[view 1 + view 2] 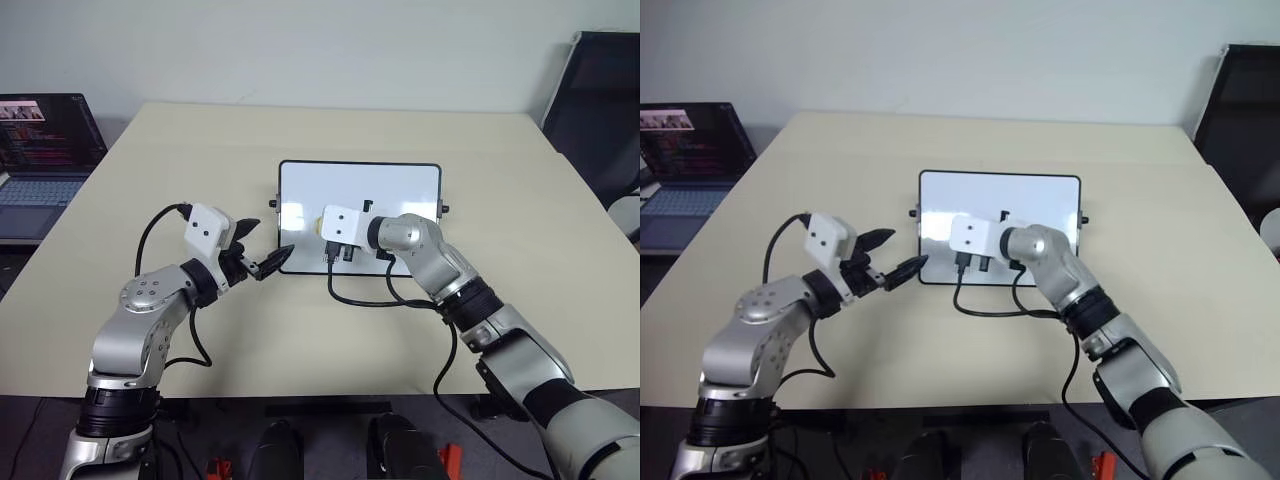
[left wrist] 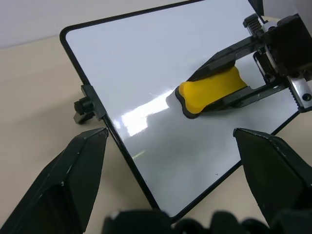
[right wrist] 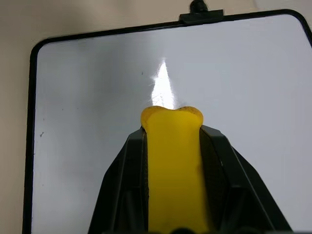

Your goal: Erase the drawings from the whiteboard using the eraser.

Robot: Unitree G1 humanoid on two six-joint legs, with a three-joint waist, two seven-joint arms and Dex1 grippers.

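Right end effector [image 3: 173, 161] is clamped on the eraser [image 3: 171, 161], which sits flat on the board [image 1: 400, 185], left-centre, long axis pointing far-left. No drawings visible on the white that shows; the wrist hides a patch, plus a dark fleck near its far side, can't tell what. Left end effector [image 1: 258, 252] gapes wide, empty, at the board's near-left corner. Right arm next takes the eraser off the board, to set it down on the table at the right

Glossy white whiteboard [image 2: 146, 87] with thin black frame reflects light; on it, a smooth yellow rubbery eraser [image 2: 214, 90]; beneath, matt beige table [image 1: 300, 330].
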